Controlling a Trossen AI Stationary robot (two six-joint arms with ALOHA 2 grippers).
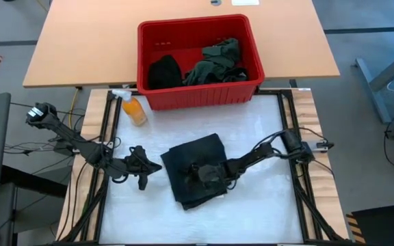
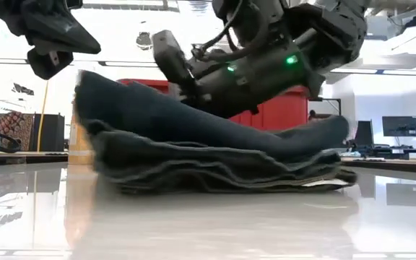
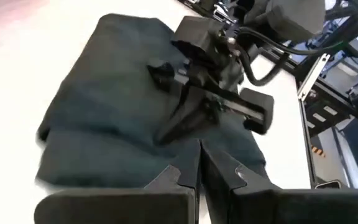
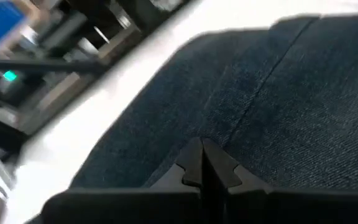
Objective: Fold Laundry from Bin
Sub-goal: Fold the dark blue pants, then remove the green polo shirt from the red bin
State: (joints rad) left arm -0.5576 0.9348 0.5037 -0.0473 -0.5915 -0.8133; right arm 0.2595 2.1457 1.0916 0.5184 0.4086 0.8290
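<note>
Charcoal-black trousers (image 1: 195,171) lie folded in several layers on the white table top; they also show in the low view (image 2: 215,155). My right gripper (image 1: 198,175) is shut over the fold's middle, also seen in its wrist view (image 4: 204,158) and the left wrist view (image 3: 169,132). My left gripper (image 1: 157,166) is shut and empty, just off the trousers' left edge and raised above the table (image 2: 49,50). The red bin (image 1: 200,94) at the table's far edge holds a black cloth (image 1: 164,71) and a dark olive-green piece (image 1: 217,61). My right gripper presses its shut fingertips (image 4: 202,163) down on the top layer of the folded trousers, beside a seam (image 4: 253,99) near the fold's middle. The fingers slant down from the table's right side. The trousers lie flat on the table under them.
An orange spray bottle (image 1: 134,109) stands at the bin's near left corner. Black frame rails (image 1: 294,137) run along the work surface's sides. Bare white table top (image 1: 252,219) lies in front of the trousers.
</note>
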